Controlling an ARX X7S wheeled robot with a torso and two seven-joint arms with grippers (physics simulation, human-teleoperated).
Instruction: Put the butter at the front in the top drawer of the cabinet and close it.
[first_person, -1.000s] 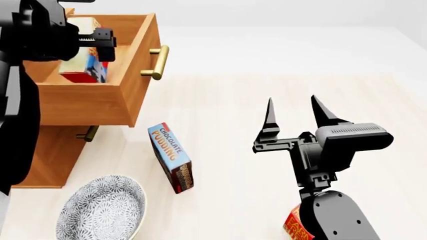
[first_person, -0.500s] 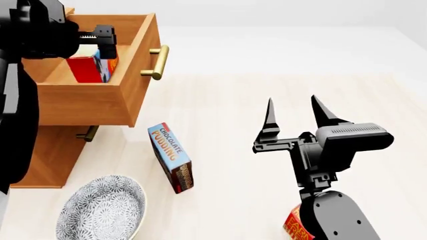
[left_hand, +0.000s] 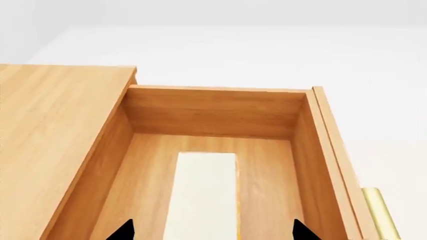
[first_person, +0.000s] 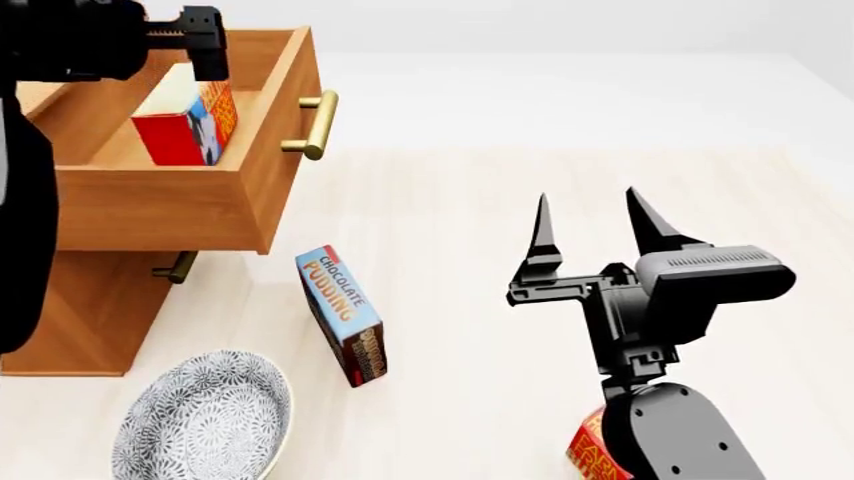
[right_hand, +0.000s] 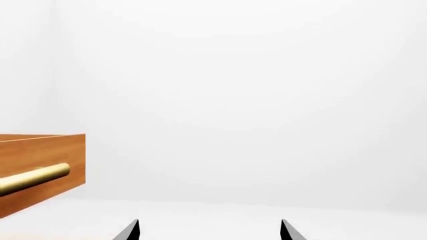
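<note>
- My left gripper (left_hand: 211, 231): two dark fingertips spread apart, above the top drawer (left_hand: 213, 117), pulled out.
- Butter (left_hand: 200, 195): pale face up on drawer floor, between my tips.
- Brass handle (left_hand: 379, 212) outside front panel.

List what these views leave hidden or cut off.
- Second butter carton: head view, mostly behind the right arm, cut by the bottom edge.
- Left pincer: only its tips show in the left wrist view; in the head view its fingers are hidden.
- Lower drawer handle: head view, largely under the open top drawer.
</note>
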